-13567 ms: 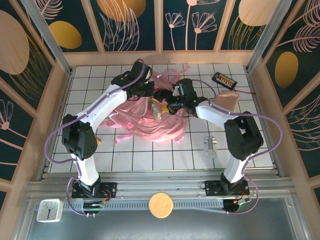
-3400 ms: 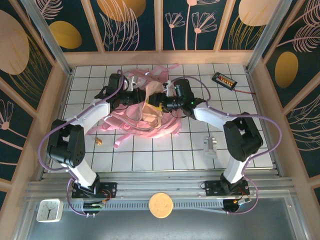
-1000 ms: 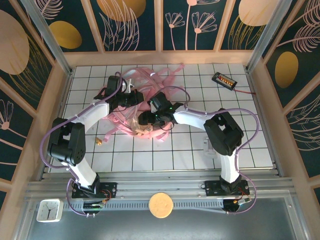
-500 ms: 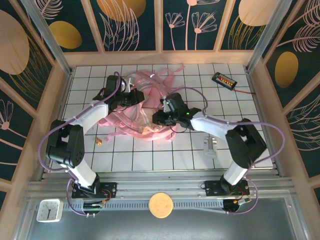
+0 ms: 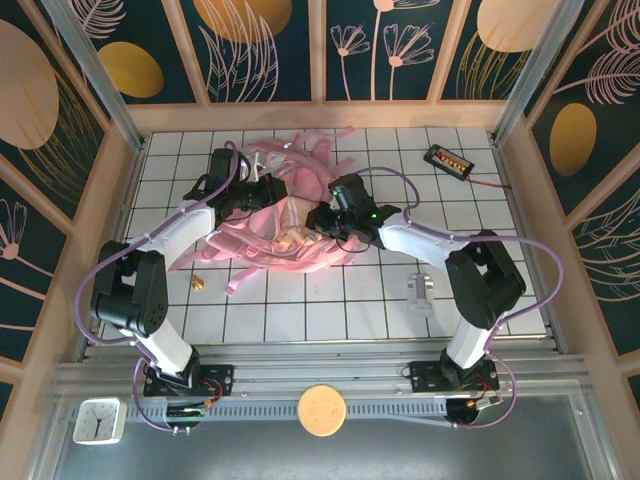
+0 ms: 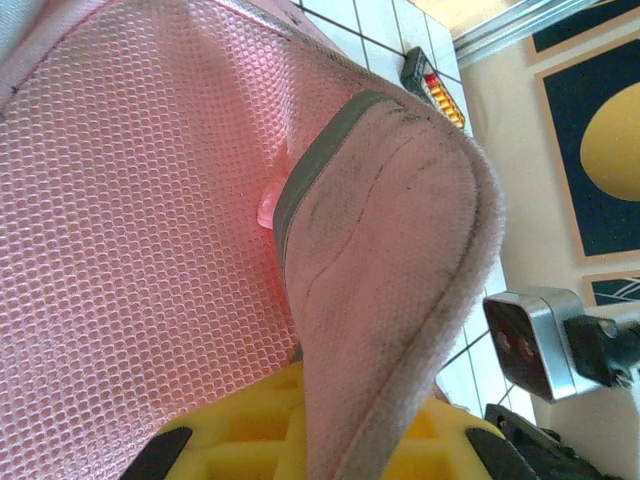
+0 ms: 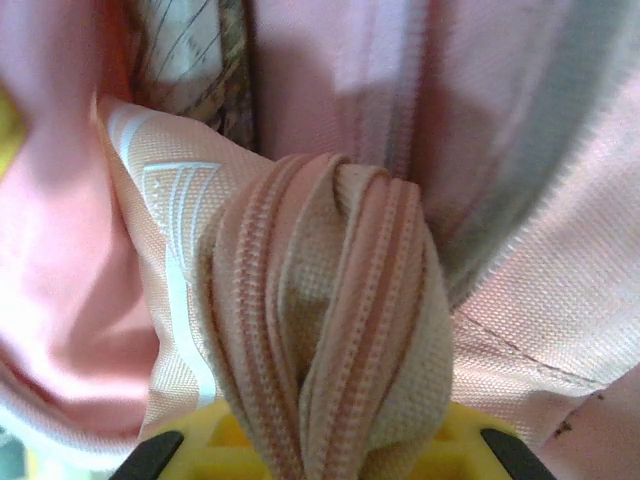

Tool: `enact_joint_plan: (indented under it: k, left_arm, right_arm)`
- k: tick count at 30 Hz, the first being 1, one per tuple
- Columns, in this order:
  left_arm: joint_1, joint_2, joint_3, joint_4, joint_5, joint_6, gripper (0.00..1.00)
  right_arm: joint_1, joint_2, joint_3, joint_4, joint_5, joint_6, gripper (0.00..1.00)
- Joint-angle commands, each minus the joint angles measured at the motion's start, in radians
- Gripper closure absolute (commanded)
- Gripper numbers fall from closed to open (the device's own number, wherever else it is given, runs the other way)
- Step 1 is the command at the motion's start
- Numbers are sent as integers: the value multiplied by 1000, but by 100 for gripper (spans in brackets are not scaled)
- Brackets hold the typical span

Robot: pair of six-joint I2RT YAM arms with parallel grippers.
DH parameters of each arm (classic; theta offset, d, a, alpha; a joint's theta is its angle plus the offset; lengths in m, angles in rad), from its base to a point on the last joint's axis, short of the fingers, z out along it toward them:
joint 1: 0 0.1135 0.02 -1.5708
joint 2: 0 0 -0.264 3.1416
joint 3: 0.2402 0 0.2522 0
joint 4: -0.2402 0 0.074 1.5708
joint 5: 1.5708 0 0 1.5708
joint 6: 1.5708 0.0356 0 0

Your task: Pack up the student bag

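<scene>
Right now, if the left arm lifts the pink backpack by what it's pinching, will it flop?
Likely floppy: the student bag lies crumpled and slumped on the table. Its loose straps would probably dangle and drag. The left gripper pinches only a padded mesh fold, so the rest should sag.

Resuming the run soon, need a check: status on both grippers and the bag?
Left gripper shut on student bag, padded mesh. Right gripper shut on peach zipped fabric at the bag. Straps sprawl loose on tiles.

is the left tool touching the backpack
Touching. The left wrist view shows a padded pink flap of the backpack pinched between the yellow fingers of the left tool.
</scene>
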Motion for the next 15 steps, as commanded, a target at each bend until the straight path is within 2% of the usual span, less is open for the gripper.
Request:
enact_joint_plan:
  k: [1, 3, 4, 5, 6, 9, 12, 13, 14, 15]
  left_arm:
    - [-52, -46, 24, -39, 146, -9, 100]
    - [-54, -45, 26, -47, 150, -6, 100]
    - [-55, -41, 30, -52, 156, -5, 100]
    - [-58, -37, 31, -51, 160, -8, 100]
    - [-66, -33, 34, -47, 164, -9, 100]
    - [-97, -9, 53, -29, 172, -22, 100]
    - [-106, 20, 66, -35, 140, -28, 100]
    - [-104, 32, 68, -62, 108, -16, 100]
    - [-103, 44, 74, -100, 75, 5, 100]
    - [-103, 44, 77, -128, 53, 22, 100]
  right_arm:
    - [-53, 41, 28, 337, 145, 200, 86]
    - [-53, 63, 46, 370, 141, 238, 85]
    - [-54, 81, 75, 354, 129, 244, 79]
    - [-54, 109, 117, 326, 120, 233, 69]
    - [-54, 136, 155, 300, 106, 221, 64]
    - [-52, 245, 279, 228, 40, 173, 62]
    - [-50, 319, 347, 174, -9, 135, 54]
    - [-53, 320, 347, 158, -24, 126, 46]
    - [-53, 308, 338, 135, -24, 110, 31]
    - [-53, 289, 328, 102, -13, 91, 6]
